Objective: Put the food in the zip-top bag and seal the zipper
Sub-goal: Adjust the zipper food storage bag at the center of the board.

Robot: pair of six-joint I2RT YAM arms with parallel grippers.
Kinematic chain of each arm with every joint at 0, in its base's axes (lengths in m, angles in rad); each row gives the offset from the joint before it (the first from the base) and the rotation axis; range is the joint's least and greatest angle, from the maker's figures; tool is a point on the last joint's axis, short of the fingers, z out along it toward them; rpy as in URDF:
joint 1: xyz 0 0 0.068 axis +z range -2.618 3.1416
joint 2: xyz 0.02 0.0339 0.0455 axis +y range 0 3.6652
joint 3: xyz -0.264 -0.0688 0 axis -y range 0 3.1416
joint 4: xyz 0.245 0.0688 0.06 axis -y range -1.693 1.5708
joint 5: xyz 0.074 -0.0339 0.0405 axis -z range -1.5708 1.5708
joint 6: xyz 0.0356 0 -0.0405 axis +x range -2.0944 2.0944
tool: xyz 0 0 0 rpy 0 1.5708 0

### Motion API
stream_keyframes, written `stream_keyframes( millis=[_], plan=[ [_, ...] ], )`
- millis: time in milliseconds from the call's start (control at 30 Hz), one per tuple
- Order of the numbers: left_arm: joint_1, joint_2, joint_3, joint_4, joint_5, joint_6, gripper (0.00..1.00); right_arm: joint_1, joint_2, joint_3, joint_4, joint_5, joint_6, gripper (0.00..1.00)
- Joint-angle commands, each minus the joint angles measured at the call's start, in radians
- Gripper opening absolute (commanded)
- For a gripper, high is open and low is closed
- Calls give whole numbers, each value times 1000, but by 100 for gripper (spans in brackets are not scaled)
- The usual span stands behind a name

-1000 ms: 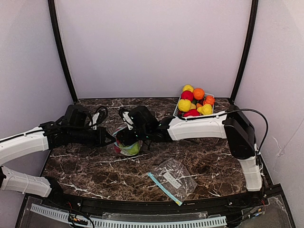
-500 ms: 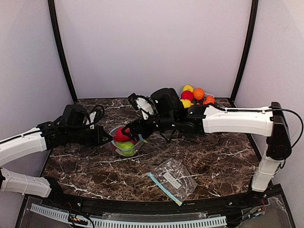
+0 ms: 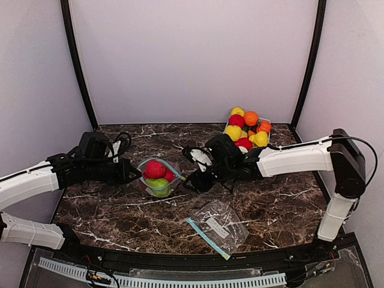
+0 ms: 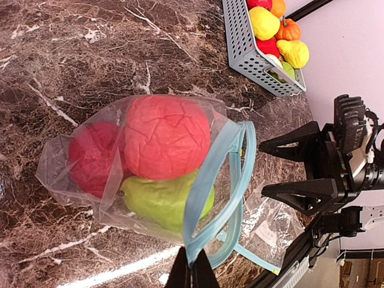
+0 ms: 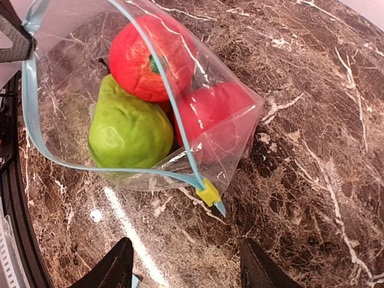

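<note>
A clear zip-top bag [image 3: 157, 180] with a blue zipper rim [image 4: 217, 174] stands open on the marble table. Three pieces of food lie in it: a red fruit [image 5: 150, 57] on top, a second red one [image 5: 213, 114] and a green pear [image 5: 129, 129]. My left gripper [image 4: 192, 267] is shut on the bag's blue rim at its near-left corner and holds the mouth up. To the right of the bag, clear of it, my right gripper [image 5: 185, 241] stands open and empty. The yellow slider [image 5: 208, 193] at the zipper's end lies just ahead of those fingers.
A light-blue slatted basket [image 4: 240, 42] at the back right holds several more toy fruits [image 3: 246, 129]. A second, flat, empty zip-top bag [image 3: 219, 225] lies near the front edge. The right arm [image 3: 288, 159] stretches across the table's right half.
My right gripper, which was over the bag mouth with a red fruit, has drawn back to the right, empty. That red fruit now rests on top inside the bag. The left gripper has held still.
</note>
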Motion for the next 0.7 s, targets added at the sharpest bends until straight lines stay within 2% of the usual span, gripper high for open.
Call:
stream_keyframes(
  millis=[0,500,667],
  plan=[
    [11,-20,-16,-19,-2,7,1,-16,42,-10,83,-36,-74,55],
    [14,-26,-17,-25,2,6,1,-32,154,52,127,-22,-150,32],
    [14,-23,-19,-26,8,7,1,-34,183,78,130,-19,-158,30]
  ],
)
